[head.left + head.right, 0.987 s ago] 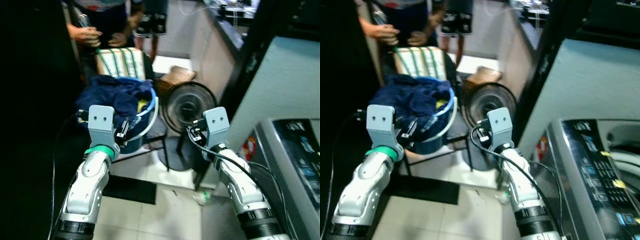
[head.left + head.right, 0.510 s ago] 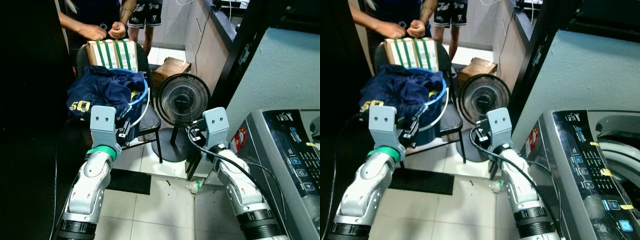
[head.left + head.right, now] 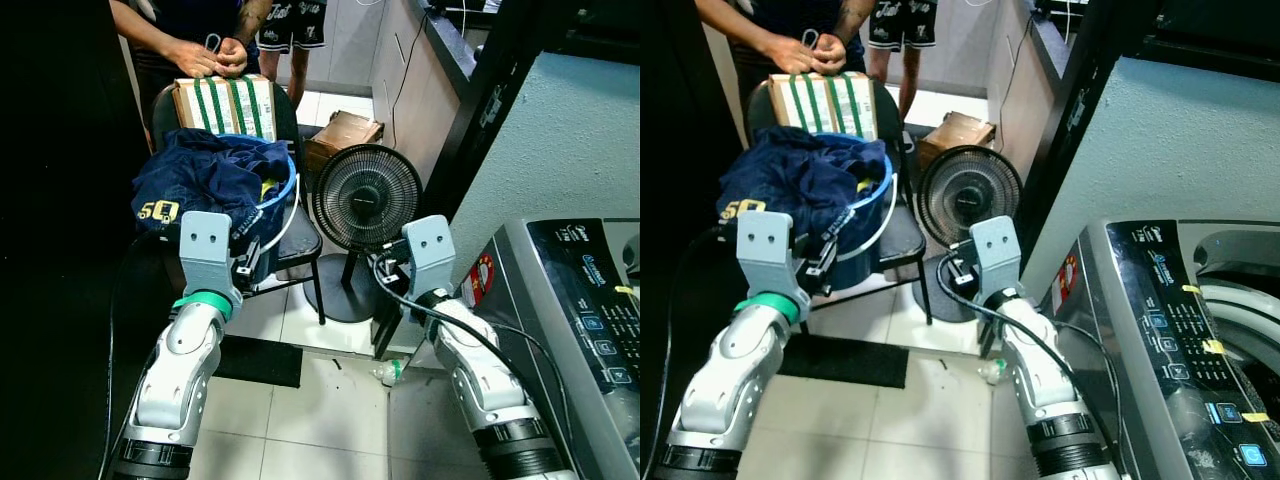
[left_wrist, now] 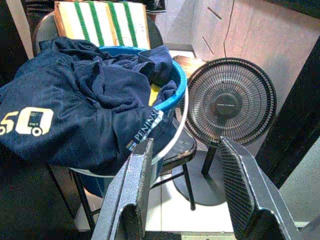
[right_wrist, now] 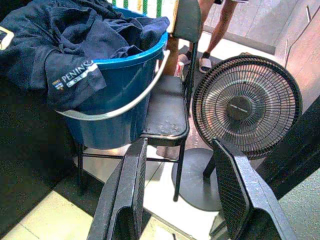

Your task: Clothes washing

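My left gripper point(image 4: 187, 195) hung with fingers spread, empty, short of the round blue plastic bucket point(image 3: 279, 225) heaped with dark navy clothes point(image 3: 205, 180) on the black metal chair point(image 3: 300, 245). My right gripper point(image 5: 182, 192) gaped too, facing the black floor fan point(image 3: 366, 197).

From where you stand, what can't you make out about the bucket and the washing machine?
- Blue bucket: its contents under the navy clothes are covered, every view.
- Washing machine: drum cut off by the right edge, right eye view.
- Control-panel labels: too small to read, eye views.
- Left gripper and right gripper: both open.
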Motion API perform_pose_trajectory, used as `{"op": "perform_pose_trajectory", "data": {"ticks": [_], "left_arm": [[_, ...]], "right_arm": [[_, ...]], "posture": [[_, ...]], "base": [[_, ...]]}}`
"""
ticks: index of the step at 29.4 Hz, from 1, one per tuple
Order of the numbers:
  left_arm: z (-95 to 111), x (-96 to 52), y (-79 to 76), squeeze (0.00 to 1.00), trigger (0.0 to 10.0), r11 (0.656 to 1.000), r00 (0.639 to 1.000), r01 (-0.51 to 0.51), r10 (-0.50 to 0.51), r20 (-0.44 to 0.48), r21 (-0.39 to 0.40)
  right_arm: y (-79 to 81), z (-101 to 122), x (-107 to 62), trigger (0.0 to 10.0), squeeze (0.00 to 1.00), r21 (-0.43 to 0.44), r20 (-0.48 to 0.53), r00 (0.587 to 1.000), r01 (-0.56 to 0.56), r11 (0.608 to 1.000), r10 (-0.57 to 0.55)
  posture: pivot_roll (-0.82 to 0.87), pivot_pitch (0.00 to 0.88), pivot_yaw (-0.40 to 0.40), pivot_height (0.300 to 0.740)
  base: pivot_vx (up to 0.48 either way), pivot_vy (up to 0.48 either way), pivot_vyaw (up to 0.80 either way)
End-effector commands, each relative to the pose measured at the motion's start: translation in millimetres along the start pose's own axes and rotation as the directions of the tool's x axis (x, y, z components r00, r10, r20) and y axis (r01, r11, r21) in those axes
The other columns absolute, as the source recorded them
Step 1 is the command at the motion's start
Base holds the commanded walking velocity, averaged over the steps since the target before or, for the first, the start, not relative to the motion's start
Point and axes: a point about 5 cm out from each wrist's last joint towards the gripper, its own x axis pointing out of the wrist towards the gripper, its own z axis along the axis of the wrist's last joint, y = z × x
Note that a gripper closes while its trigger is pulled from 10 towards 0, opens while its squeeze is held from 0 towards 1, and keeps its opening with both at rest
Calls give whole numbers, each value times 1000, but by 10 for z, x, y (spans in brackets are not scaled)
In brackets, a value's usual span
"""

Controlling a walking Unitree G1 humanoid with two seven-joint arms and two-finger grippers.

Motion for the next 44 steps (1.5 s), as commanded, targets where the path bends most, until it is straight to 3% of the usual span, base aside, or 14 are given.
{"op": "perform_pose_trajectory", "data": {"ticks": [1,13,20,24,27,32,44], "left_arm": [[-18,-2,10,0,10000,1000,1000,-4,4,-6,-3],[-5,3,14,0,10000,1000,1000,-1,1,2,-3],[-1,2,15,0,10000,1000,1000,2,-1,6,-6],[18,0,12,0,10000,999,999,17,-15,31,-46],[27,-14,11,0,10000,994,998,37,-31,55,-105],[10,-21,43,0,10000,994,999,26,-22,46,-103],[15,-10,29,0,10000,994,998,40,-35,48,-102]], "right_arm": [[14,1,-14,10000,0,-18,5,1000,-7,1000,7],[21,6,-13,10000,0,-37,12,1000,-16,999,17],[-6,2,-13,10000,0,-1,13,1000,5,1000,-5],[-2,-7,-19,10000,0,-4,11,1000,0,1000,0],[-21,-25,-25,10000,0,-10,10,1000,29,1000,-29],[-93,-39,-45,10000,0,28,25,995,96,995,-97],[-126,-71,-108,10000,0,57,24,990,134,989,-136]], "posture": [[29,28,-41,740],[30,20,-41,740],[30,20,-41,740],[27,19,-43,740],[27,27,-43,740],[25,33,-37,740],[20,42,-28,740]], "base": [[277,0,0],[324,0,783],[325,0,0],[311,0,0],[309,0,0],[310,0,0],[307,0,-800]]}}
